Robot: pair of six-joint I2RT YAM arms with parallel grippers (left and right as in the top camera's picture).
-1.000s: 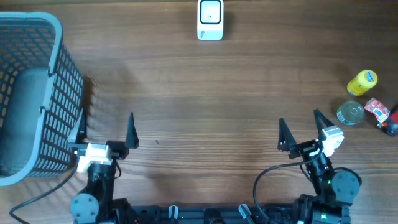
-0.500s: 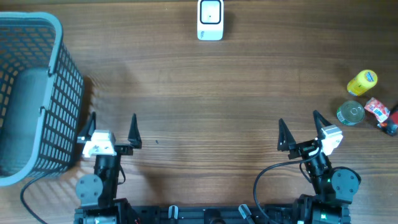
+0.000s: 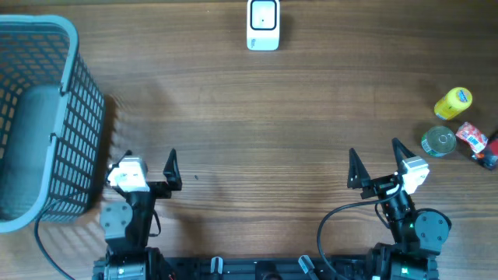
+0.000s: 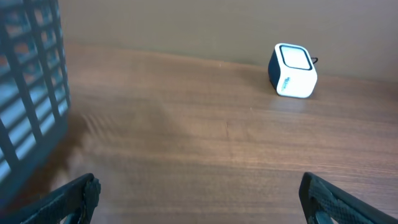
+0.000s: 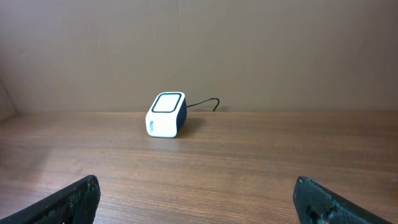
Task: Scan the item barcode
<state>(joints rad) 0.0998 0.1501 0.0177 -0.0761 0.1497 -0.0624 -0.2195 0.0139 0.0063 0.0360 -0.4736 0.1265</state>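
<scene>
While raised, both grippers [image 3: 149,157] [image 3: 374,149] agape.

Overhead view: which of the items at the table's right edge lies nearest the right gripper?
The round grey tin, left of the red packet; the packet and yellow container lie farther from the right gripper.

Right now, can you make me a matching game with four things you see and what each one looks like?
Column one:
1. basket
2. scanner
3. bottle
4. left tool

Column two:
A. yellow
B. open, holding nothing
C. grey-blue, with a grid of holes
D. white top, dark sides

Pairs: 1-C, 2-D, 3-A, 4-B
</scene>
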